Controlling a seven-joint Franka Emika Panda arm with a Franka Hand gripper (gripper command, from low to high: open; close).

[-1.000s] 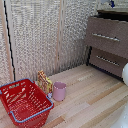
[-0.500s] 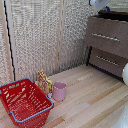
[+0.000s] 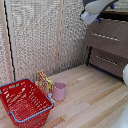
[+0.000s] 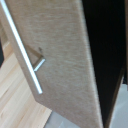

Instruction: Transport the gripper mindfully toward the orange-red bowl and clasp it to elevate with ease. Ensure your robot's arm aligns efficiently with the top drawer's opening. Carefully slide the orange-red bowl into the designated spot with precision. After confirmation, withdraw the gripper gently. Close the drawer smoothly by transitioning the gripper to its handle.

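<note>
My gripper (image 3: 94,19) hangs at the top of the exterior view, just above the upper left corner of the top drawer (image 3: 107,39); its white head and a blue fingertip show, but the gap between the fingers is too small to read. The robot's arm (image 3: 102,5) runs off the top edge. The silver handle (image 3: 105,36) lies across the dark brown drawer front. In the wrist view the drawer front (image 4: 62,65) fills the picture at a slant, with its handle (image 4: 24,52) and a dark gap beside it. The orange-red bowl is out of view.
A lower drawer (image 3: 107,61) with its own bar handle sits under the top one. On the wooden floor stand a red plastic basket (image 3: 22,102), a pink cup (image 3: 59,91) and a yellow-orange packet (image 3: 44,81). A beige woven wall (image 3: 45,35) is behind. A white rounded part (image 3: 125,75) is at the exterior view's right.
The white gripper head has come into view at the top, above the drawer front. Basket, cup and packet have not moved.
</note>
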